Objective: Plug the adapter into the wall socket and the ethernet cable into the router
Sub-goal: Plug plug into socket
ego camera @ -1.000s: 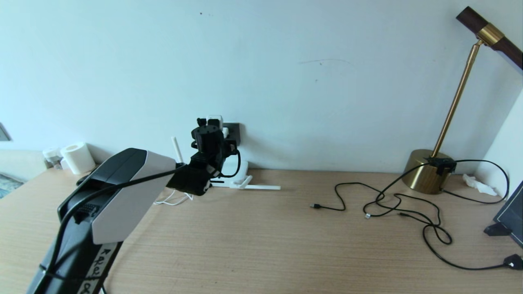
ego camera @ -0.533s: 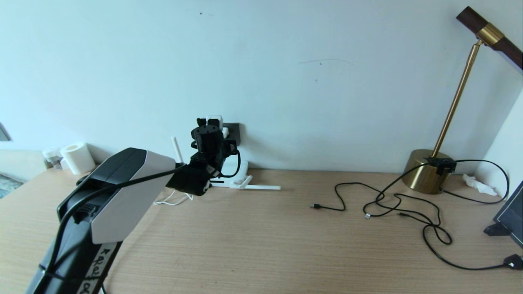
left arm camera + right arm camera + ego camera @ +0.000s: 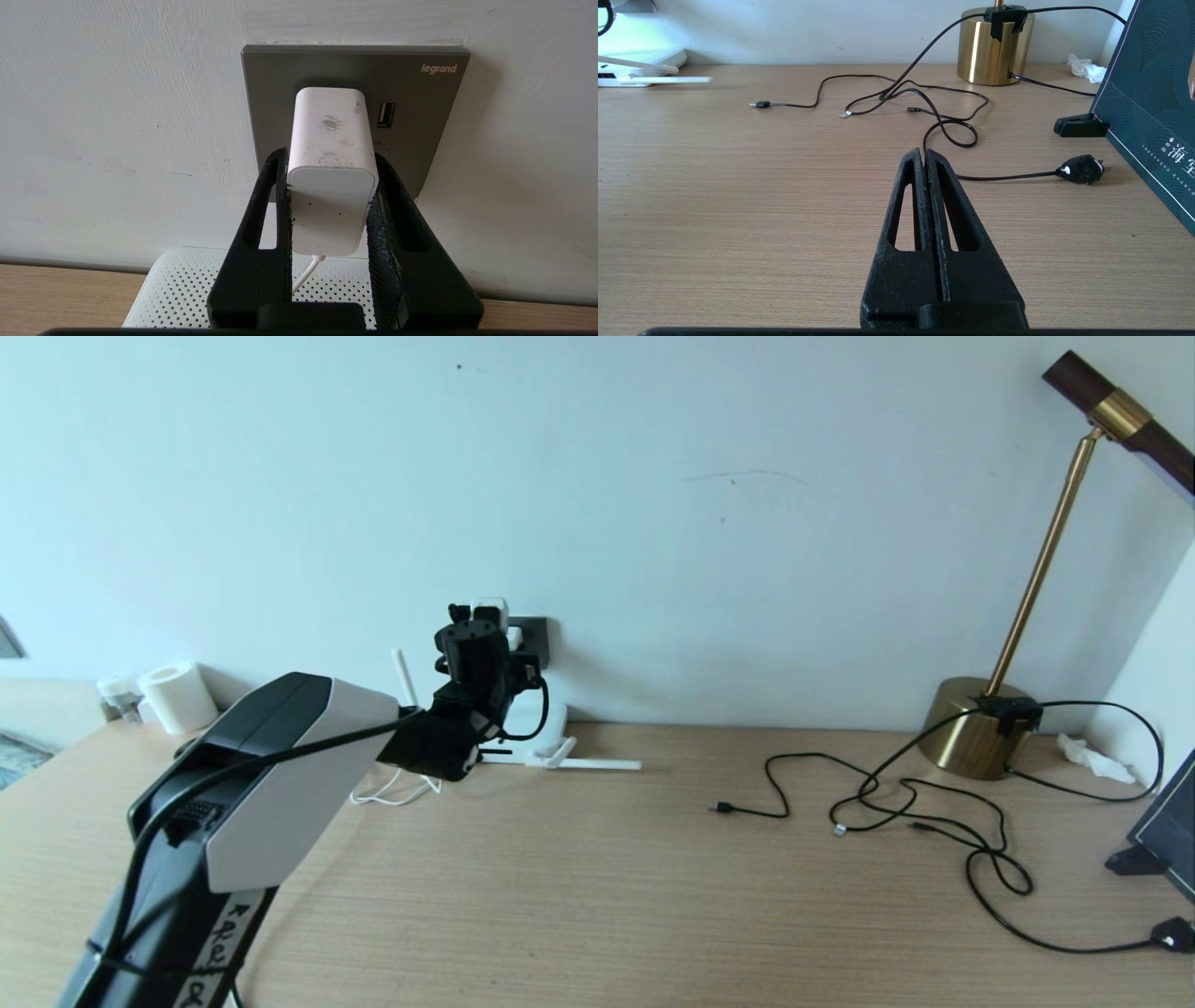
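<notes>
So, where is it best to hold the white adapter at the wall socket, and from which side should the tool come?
Grip the adapter on its two flat side faces, near the rear end, coming straight at the wall. The left tool already clamps it this way. The body stands out from the socket, so the sides are free, and the cord leaves from underneath, clear of the fingers.

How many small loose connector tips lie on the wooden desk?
3, on thin black cables left of the round brass lamp base: one farthest left, a silver-tipped one midway, one nearest the base. More could be hidden.
</notes>
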`<state>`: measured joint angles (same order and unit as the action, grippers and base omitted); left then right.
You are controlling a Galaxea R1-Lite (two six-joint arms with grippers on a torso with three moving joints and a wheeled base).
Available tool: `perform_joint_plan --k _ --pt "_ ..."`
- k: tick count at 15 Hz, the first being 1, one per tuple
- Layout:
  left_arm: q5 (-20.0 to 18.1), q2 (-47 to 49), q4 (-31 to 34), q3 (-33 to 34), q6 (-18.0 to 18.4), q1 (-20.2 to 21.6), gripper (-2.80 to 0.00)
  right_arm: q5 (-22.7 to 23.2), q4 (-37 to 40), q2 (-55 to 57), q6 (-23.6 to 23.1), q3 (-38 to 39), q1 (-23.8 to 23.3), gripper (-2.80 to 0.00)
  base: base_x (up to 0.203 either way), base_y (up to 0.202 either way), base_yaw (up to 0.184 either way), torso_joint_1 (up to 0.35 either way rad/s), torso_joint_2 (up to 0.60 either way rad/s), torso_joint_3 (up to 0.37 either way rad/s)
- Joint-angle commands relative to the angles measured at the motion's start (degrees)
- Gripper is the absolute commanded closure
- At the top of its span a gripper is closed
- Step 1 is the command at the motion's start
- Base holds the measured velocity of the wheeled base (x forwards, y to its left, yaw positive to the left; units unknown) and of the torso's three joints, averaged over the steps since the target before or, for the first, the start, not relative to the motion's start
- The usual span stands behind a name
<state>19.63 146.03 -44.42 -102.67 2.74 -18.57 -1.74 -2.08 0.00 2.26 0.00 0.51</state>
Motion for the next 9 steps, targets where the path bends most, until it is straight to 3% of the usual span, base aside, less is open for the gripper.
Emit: perform_joint_plan --k 1,9 --pt "0.15 -0.51 -0.14 0.01 0.05 0.02 0.00 -0.02 -0.02 0.00 0.03 0.62 0.02 0.00 0.000 0.000 0.000 0.000 0.00 0.000" --pt "0.15 -1.33 0.42 -0.07 0.07 -0.07 0.00 -0.02 -0.02 0.00 0.03 0.62 0.02 0.00 0.000 0.000 0.000 0.000 0.00 0.000"
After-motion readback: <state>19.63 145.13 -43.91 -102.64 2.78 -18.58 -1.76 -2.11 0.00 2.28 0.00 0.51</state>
